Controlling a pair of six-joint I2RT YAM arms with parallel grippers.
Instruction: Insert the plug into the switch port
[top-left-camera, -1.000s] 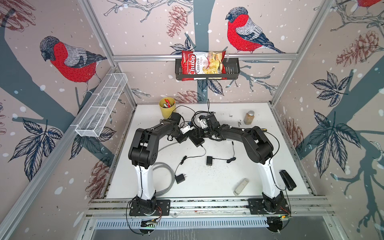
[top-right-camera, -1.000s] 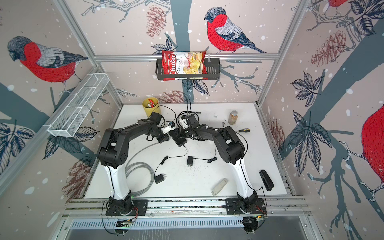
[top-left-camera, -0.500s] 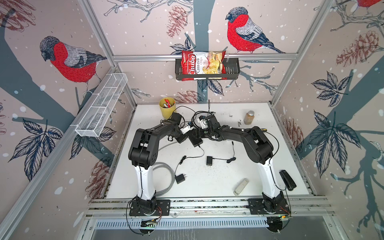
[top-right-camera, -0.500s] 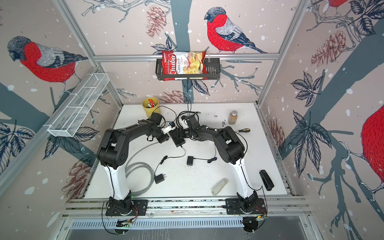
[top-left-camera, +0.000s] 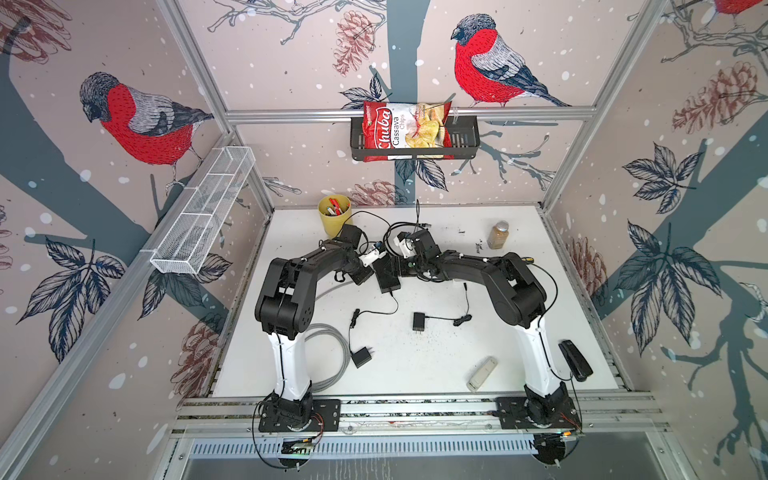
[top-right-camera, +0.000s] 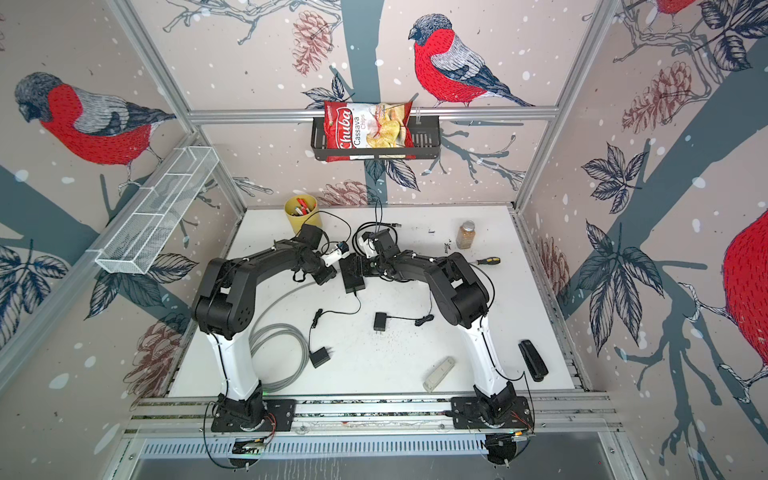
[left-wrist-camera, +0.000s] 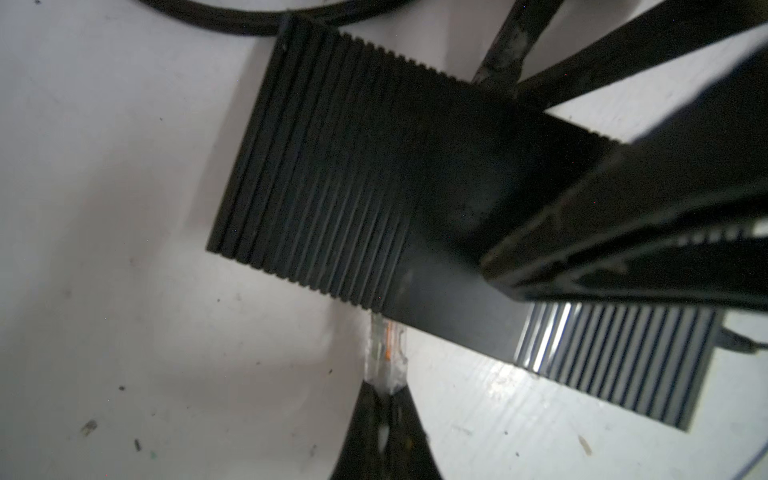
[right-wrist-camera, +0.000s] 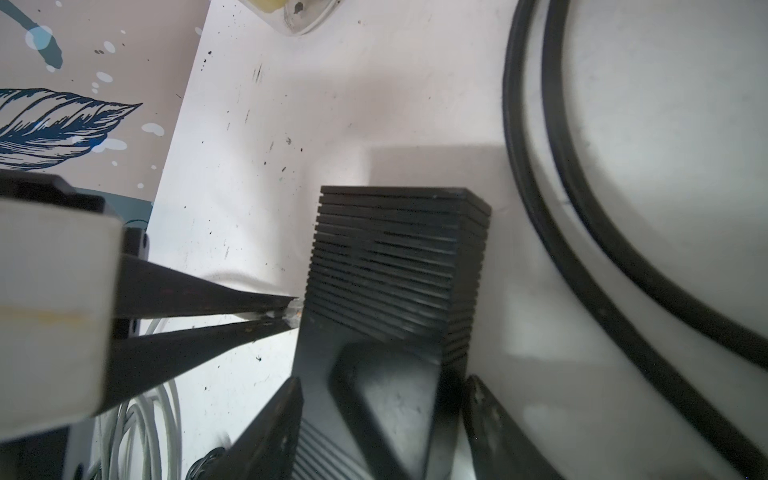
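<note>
Left tool (left-wrist-camera: 384, 392) with plug (left-wrist-camera: 385, 353) over speckled tabletop (left-wrist-camera: 124, 208)

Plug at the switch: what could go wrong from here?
The left fingers pinch the plug only at its tail, so pushing may pivot it. It looks skewed to the edge of the switch and could jam. The right fingers are still open around the switch's sides; a slip would move it.
</note>
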